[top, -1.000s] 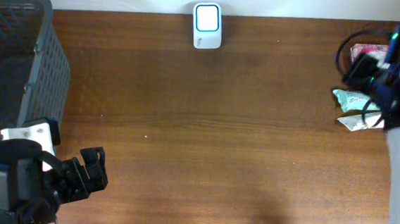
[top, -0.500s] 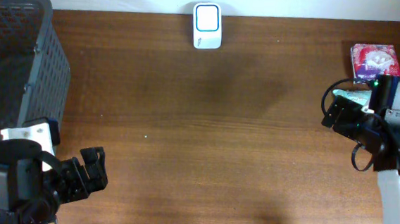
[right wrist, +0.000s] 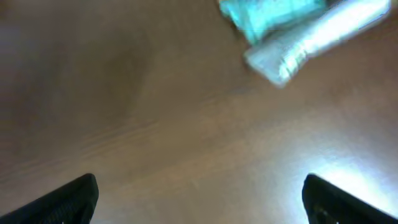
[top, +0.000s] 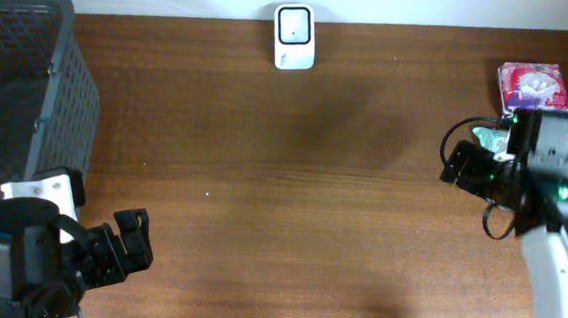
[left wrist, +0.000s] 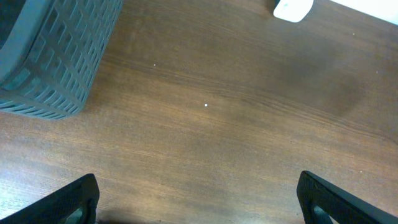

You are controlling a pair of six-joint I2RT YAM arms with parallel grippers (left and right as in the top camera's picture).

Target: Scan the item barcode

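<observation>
The items lie in a small cluster at the right edge of the table: a pink packet (top: 532, 88) at the back, and just in front of it a teal pouch (top: 490, 137) with a pale wrapped piece (right wrist: 317, 38) alongside, both partly hidden under the right arm in the overhead view. In the blurred right wrist view the teal pouch (right wrist: 273, 15) and the pale piece sit at the top of the frame, ahead of the right gripper (right wrist: 199, 193) and a little to one side, their long axes slanting across the gripper's line rather than along it. That gripper is spread wide and carries nothing, so a grasp would, I judge, need a forward reach and some wrist turn. The scanner (top: 295, 36) stands at the table's back edge, well apart. The left gripper (left wrist: 198, 196), also spread and empty, sits far off near the basket (top: 23, 91), so the right arm is plainly nearer.
</observation>
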